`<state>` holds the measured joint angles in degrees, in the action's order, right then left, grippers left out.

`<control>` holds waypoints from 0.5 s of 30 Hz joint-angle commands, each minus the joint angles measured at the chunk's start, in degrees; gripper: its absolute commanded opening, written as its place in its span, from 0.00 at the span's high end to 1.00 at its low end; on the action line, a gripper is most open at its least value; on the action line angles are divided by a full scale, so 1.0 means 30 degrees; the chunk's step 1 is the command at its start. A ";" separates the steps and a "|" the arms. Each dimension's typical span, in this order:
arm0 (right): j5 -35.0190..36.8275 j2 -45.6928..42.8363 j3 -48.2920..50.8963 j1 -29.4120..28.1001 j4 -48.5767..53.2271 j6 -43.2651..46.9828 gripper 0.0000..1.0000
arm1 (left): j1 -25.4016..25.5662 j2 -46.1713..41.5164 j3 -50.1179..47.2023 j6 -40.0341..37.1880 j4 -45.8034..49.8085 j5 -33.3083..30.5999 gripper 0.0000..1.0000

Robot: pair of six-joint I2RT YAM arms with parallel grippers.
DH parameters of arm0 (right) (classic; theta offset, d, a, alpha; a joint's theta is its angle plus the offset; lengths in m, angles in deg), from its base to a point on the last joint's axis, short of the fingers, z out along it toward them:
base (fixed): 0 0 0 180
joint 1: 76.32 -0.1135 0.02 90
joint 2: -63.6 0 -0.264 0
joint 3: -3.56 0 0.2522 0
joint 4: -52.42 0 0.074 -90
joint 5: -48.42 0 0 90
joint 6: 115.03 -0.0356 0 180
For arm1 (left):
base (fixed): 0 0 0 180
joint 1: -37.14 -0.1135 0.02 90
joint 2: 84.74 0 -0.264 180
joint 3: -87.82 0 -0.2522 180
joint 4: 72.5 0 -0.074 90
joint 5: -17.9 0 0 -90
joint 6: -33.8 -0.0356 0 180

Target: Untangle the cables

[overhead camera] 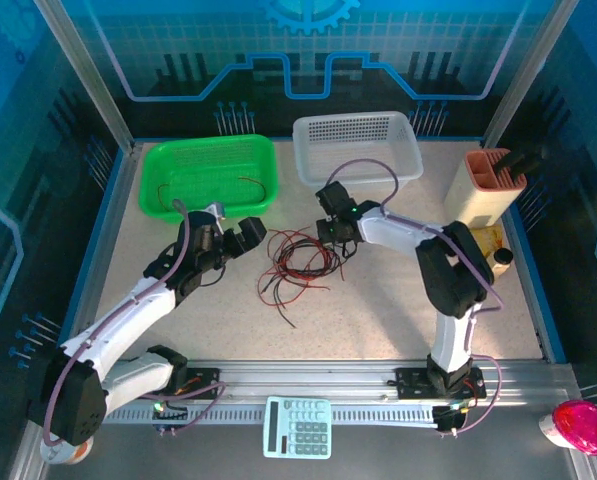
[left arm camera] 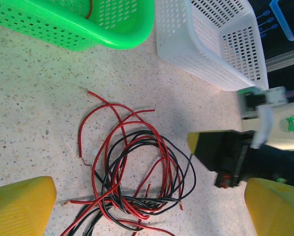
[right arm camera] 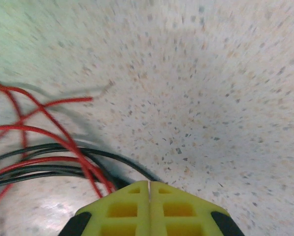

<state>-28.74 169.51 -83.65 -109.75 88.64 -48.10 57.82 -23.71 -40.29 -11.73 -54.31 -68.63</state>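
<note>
The cables (overhead camera: 298, 262) lie in a loose tangle on the surface (overhead camera: 378, 310), between the two pincers: thin red and black strands, looping over each other so that no single one can be followed through the knot. From the left wrist the bundle (left arm camera: 132, 182) sits in the gap of the left pincer (left arm camera: 147, 199) and runs out past the bottom edge, so its near loops are cut off. From the right wrist the strands (right arm camera: 48, 162) are blurred and leave the picture on the left. They sweep in from that side and vanish under the tip of the right pincer (right arm camera: 150, 187). Its ribbed yellow pads are clenched with only a hairline seam between them, and a black strand reaches that seam, so it appears to grasp the cables; the pinch point itself is hidden. The left pincer is released, its blunt yellow fingertips (left arm camera: 21, 206) spread wide at the lower corners and both cropped. From above, the left pincer (overhead camera: 250, 238) is just left of the tangle and the right pincer (overhead camera: 330, 238) just right of it. The right pincer (left arm camera: 193, 142) shows a black body with a yellow tip, its far part lost in shadow. The surface (right arm camera: 211, 98) is pale speckled stone. Beyond the left pincer stands a green perforated plastic basket (overhead camera: 153, 195) (left arm camera: 63, 29), and beyond the right one a white mesh plastic basket (overhead camera: 308, 160) (left arm camera: 220, 44), both cropped in the left wrist view.
</note>
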 commanded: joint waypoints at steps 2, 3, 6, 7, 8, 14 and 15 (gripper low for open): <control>-0.0401 -0.2645 0.0008 -0.0366 0.0166 0.0087 1.00 | 0.0106 0.0533 0.0767 -0.1221 -0.0347 0.1092 0.01; -0.0524 -0.3031 -0.0106 -0.0485 0.0241 0.0058 1.00 | 0.0106 0.0716 0.0767 -0.1405 -0.0532 0.1383 0.01; -0.0842 -0.4232 -0.0564 -0.0785 0.0352 0.0028 1.00 | 0.0156 0.1389 0.0904 -0.2033 -0.1036 0.2375 0.01; -0.1003 -0.4579 -0.0777 -0.0846 0.0412 -0.0017 1.00 | 0.0214 0.1569 0.1022 -0.2217 -0.0985 0.2430 0.01; -0.1242 -0.4953 -0.1071 -0.0922 0.0530 -0.0084 1.00 | 0.0299 0.1730 0.1157 -0.2551 -0.1035 0.2533 0.01; -0.2339 -0.6897 -0.2730 -0.1278 0.0819 -0.0425 1.00 | 0.1004 0.1979 0.1231 -0.4639 -0.3306 0.4010 0.01; -0.2508 -0.7170 -0.2984 -0.1381 0.0776 -0.0545 1.00 | 0.1173 0.2037 0.1305 -0.4854 -0.3737 0.4343 0.01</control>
<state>-33.61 151.85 -89.05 -112.96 90.32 -48.41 60.16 -18.02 -38.59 -21.45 -59.44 -60.15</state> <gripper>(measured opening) 0.063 0.992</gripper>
